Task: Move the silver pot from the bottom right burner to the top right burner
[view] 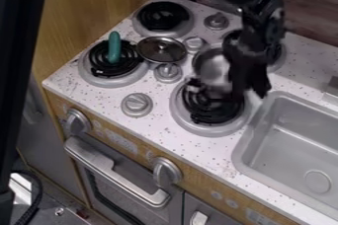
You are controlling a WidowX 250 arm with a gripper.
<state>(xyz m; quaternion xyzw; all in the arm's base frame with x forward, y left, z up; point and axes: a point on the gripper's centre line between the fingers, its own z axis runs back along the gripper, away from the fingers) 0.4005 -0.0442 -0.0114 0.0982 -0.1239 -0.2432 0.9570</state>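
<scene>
The silver pot [212, 66] and pincer [251, 90] appear side by side at the rear of the bottom right burner [211, 106]; whether the pincer is open or closed cannot be determined.

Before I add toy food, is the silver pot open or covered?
Open: the silver pot shows its inside, with no lid over it.

High view from the front, slanting down across stovetop [158, 115] and sink [280, 140]

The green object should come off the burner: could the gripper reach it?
Probably, from above: nothing covers the green object, though the silver pot and lid lie between it and the gripper.
</scene>
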